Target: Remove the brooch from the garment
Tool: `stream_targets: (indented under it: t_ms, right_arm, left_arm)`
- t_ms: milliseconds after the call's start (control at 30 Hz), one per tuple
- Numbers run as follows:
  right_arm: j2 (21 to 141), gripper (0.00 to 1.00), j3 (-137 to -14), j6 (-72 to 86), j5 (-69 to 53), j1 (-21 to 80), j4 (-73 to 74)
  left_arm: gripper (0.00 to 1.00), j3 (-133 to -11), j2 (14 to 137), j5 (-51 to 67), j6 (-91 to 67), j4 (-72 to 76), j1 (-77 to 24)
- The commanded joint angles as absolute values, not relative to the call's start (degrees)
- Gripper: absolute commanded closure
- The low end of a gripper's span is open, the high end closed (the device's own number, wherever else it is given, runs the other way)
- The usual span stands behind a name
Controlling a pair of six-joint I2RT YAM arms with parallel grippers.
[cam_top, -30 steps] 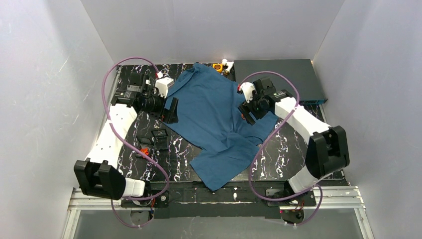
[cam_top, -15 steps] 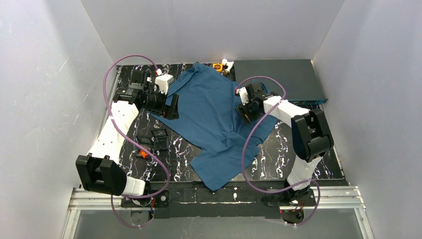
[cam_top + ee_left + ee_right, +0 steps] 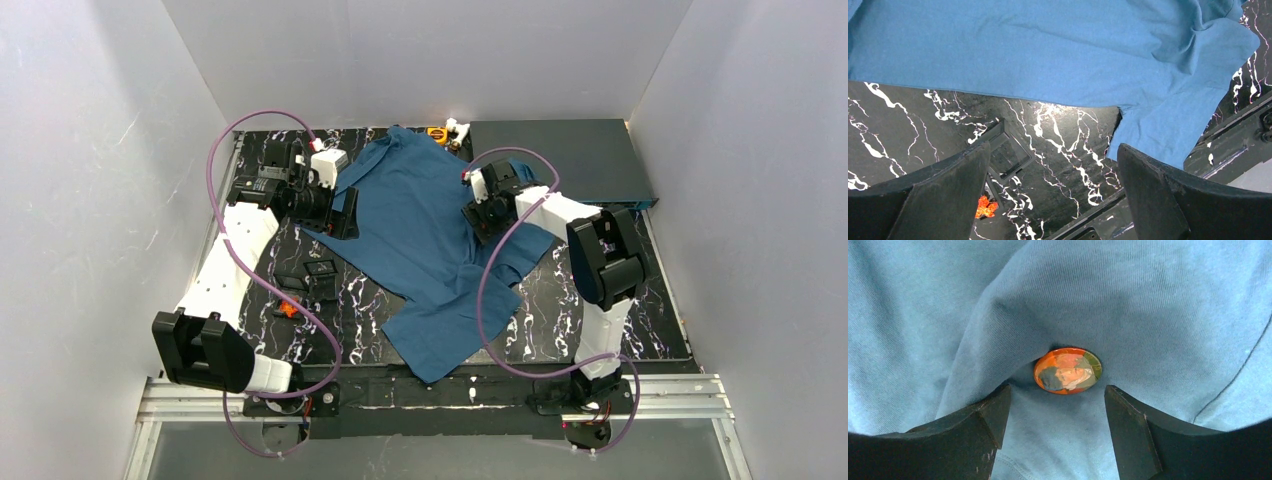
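The brooch is pinned to the shirt, in the hollow of a soft fold near the shirt's right side as seen from above. It is a small oval badge with a glossy face, an orange rim and a printed picture in muted green, tan and grey. It is seen in the right wrist view only.

The right gripper is set low over the cloth with its jaws apart. The brooch is centred in the gap just beyond the fingertips and is not touched. This placement is judged to be a line-up for a pinch on the rim, so the badge can be drawn off. Because the cloth is bunched close around it, fabric could be caught along with it.

The shirt is spread loosely over the table, a black slab veined with white like marble. The cloth is a plain teal-blue knit, matte and finely ribbed, creased at the sleeve and hem.

The left gripper is held wide open above the shirt's left edge, with nothing between its jaws. It is probably kept there so that the cloth can be pressed down while the badge is pulled.
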State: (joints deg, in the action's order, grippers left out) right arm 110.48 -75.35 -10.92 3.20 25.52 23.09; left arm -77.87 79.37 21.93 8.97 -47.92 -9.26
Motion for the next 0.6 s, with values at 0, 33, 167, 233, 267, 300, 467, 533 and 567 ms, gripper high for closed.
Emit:
stream_targets:
  t_ms: [0, 33, 167, 233, 267, 300, 467, 533, 567]
  right_arm:
    - [111.8, 0.24, -78.8, -8.9, 3.2, 25.6, 21.2]
    - [112.2, 0.24, -79.1, -8.7, 3.2, 25.5, 21.4]
    - [112.0, 0.26, -79.6, -8.5, 1.3, 24.7, 22.9]
    - [110.8, 0.26, -79.6, -8.5, 0.4, 24.1, 23.3]
    - [110.2, 0.26, -79.5, -8.5, -1.5, 23.9, 23.4]
    - [109.8, 0.26, -79.5, -8.5, -2.4, 23.7, 23.5]
    - [108.4, 0.25, -79.9, -8.5, -3.5, 23.5, 23.4]
    - [108.7, 0.25, -79.9, -8.5, -3.5, 23.4, 23.2]
    - [109.0, 0.26, -80.1, -8.4, -3.5, 23.3, 23.2]
  left_arm:
    - [0.02, -78.1, 78.1, 21.6, 9.1, -48.0, -9.6]
    - [0.02, -78.0, 78.1, 21.5, 9.1, -48.0, -9.6]
    - [0.02, -78.1, 78.0, 21.5, 9.6, -48.0, -9.6]
    - [0.02, -78.0, 77.8, 21.4, 9.8, -48.0, -9.6]
    - [0.02, -77.8, 77.8, 21.4, 9.8, -48.0, -9.6]
    - [0.02, -77.7, 77.7, 21.5, 9.8, -48.0, -9.6]
    - [0.02, -77.2, 77.7, 21.9, 9.6, -47.9, -9.6]
    - [0.02, -77.2, 77.8, 21.9, 9.6, -47.9, -9.6]
    - [0.02, -77.3, 77.8, 21.8, 9.6, -47.9, -9.6]
